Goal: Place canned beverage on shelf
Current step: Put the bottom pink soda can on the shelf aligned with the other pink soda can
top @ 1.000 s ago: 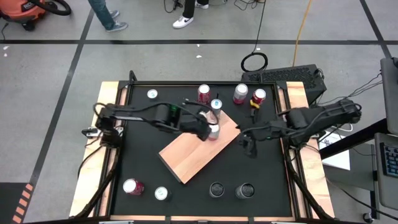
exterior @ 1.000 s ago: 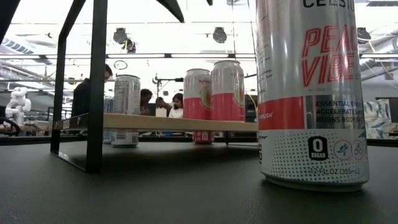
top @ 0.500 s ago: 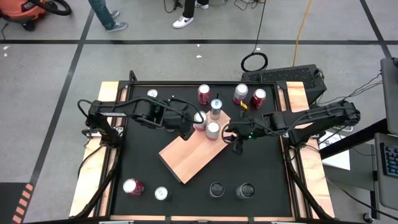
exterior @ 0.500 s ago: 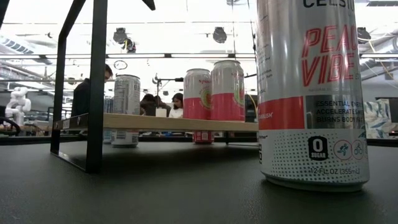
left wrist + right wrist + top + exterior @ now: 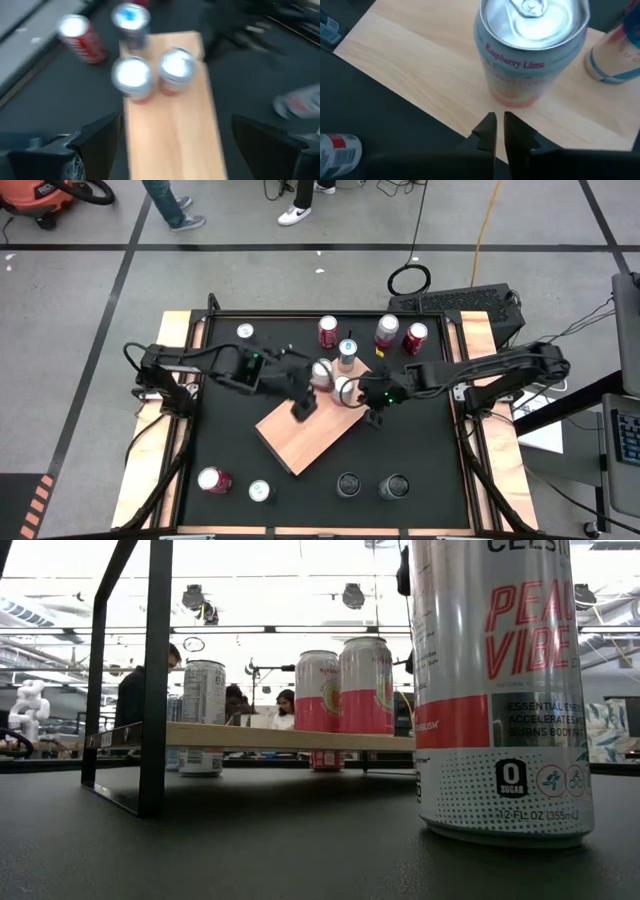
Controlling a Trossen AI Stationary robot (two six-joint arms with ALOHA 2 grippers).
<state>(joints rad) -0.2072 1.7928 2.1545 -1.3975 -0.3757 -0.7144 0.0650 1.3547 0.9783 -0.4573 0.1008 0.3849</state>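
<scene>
Two cans [image 5: 332, 381] are standing side by side near the far end of the shelf [image 5: 300, 430], which is lying at a slant on the black counter [image 5: 430, 450]. The left gripper [image 5: 303, 408] is hovering over the shelf, jaws spread wide and empty. The right gripper [image 5: 499, 131] is pointing at the raspberry-lime can [image 5: 530, 50], jaws pressed together, gripping nothing.

left wrist view: my whole picture is motion-blurred, so the silver-topped cans [image 5: 132, 76] on the light-brown wooden board [image 5: 172, 135] show no readable labels
low view: the tall white and pink can [image 5: 500, 690] in front is cut off at its top
</scene>
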